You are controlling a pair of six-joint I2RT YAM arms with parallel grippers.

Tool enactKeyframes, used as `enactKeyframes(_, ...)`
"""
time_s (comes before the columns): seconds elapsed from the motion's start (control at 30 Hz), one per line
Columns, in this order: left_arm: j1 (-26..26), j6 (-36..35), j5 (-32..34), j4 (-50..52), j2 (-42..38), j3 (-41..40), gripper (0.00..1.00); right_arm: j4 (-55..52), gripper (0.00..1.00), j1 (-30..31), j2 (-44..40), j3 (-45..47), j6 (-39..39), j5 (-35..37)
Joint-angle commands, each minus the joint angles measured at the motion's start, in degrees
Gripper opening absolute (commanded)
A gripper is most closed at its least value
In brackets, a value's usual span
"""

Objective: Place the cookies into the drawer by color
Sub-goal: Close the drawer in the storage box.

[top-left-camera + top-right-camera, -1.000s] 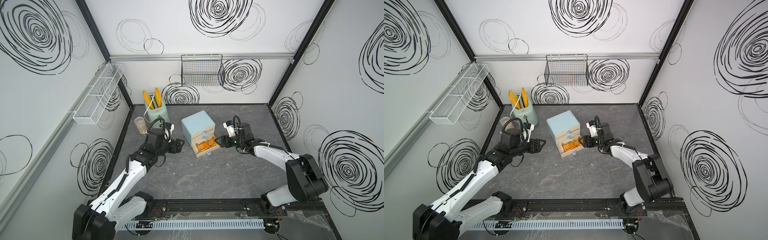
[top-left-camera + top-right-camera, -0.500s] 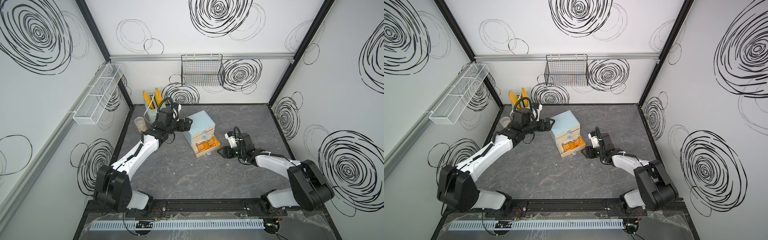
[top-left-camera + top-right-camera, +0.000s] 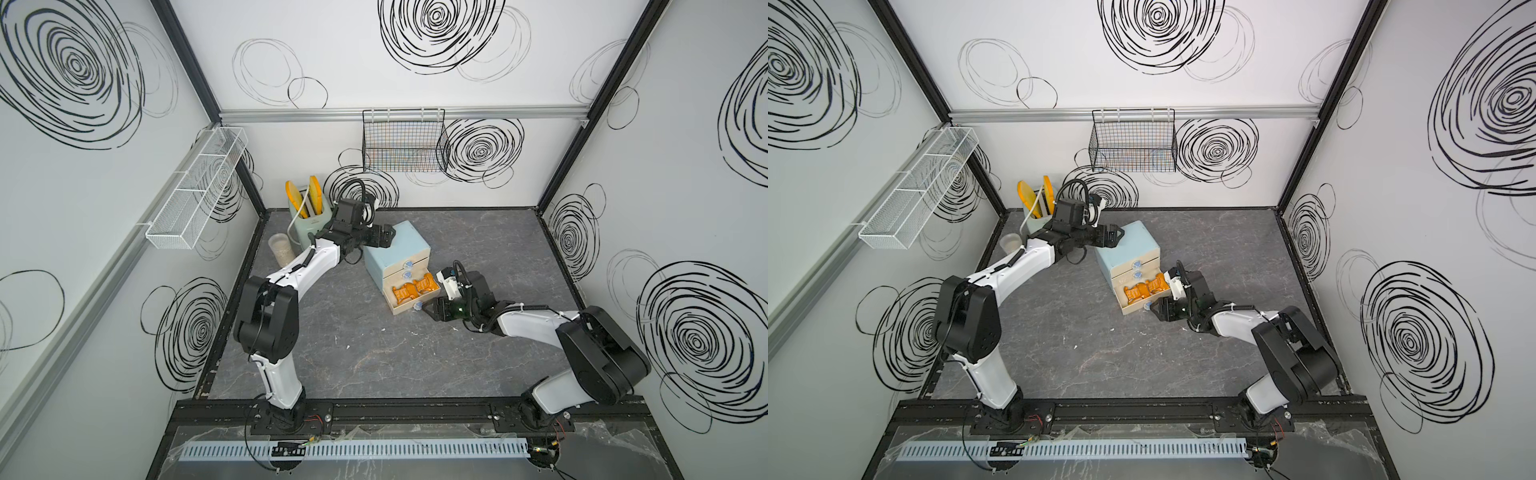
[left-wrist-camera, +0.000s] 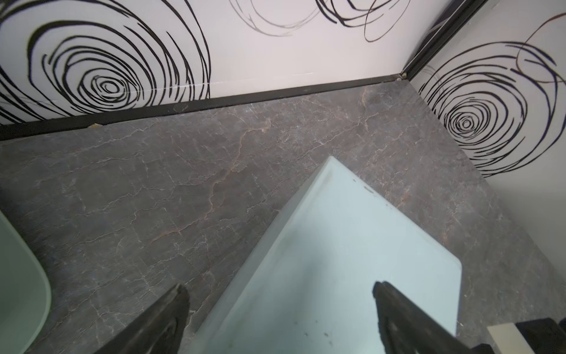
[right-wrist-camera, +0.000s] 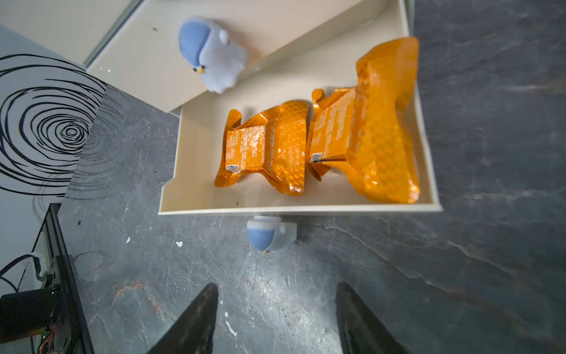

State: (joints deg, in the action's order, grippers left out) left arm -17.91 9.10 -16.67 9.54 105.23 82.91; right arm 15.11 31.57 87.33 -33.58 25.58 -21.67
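The drawer [image 3: 397, 247], a pale blue chest, stands between the two arms. Its bottom tray [image 5: 300, 209] is pulled out and holds two orange cookies [image 5: 266, 147] lying side by side. The right gripper [image 5: 277, 286] sits low in front of that tray, fingers moderately parted and empty. The tray's knob [image 5: 269, 236] lies straight ahead, on the centre line between the fingers, near but not touching. The tray front runs crosswise to this approach. The left gripper [image 4: 279, 286] hovers over the chest's rear top corner, fingers spread wide, holding nothing. The right arm is the nearer one. Closing the tray likely calls for a straight forward push.
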Motion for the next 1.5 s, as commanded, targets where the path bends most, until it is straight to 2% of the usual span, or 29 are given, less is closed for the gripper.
enactKeyframes(0.0,0.7,-3.3,-4.1,0.9,2.2,3.2,0.97,2.8,0.62,0.6,1.3,-0.3,1.9,1.8)
enactKeyframes(0.3,0.7,-3.0,-9.0,2.0,4.4,3.9,0.91,3.9,0.61,0.9,5.4,-2.8,1.8,1.0)
enactKeyframes(0.63,0.7,-2.9,-8.8,4.1,4.7,3.8,0.82,3.7,0.59,0.9,10.4,-7.7,0.6,0.7)
enactKeyframes(0.77,0.6,-2.9,-9.4,4.7,4.7,3.8,0.82,4.2,0.57,0.9,11.7,-8.9,0.3,1.1)
enactKeyframes(1.33,0.6,-3.1,-8.8,7.9,4.6,3.7,0.8,16.7,0.26,1.1,15.7,-7.8,2.4,2.5)
enactKeyframes(1.47,0.7,-3.1,-9.0,8.4,4.6,3.7,0.8,21.0,0.24,1.1,16.6,-6.3,4.3,4.2)
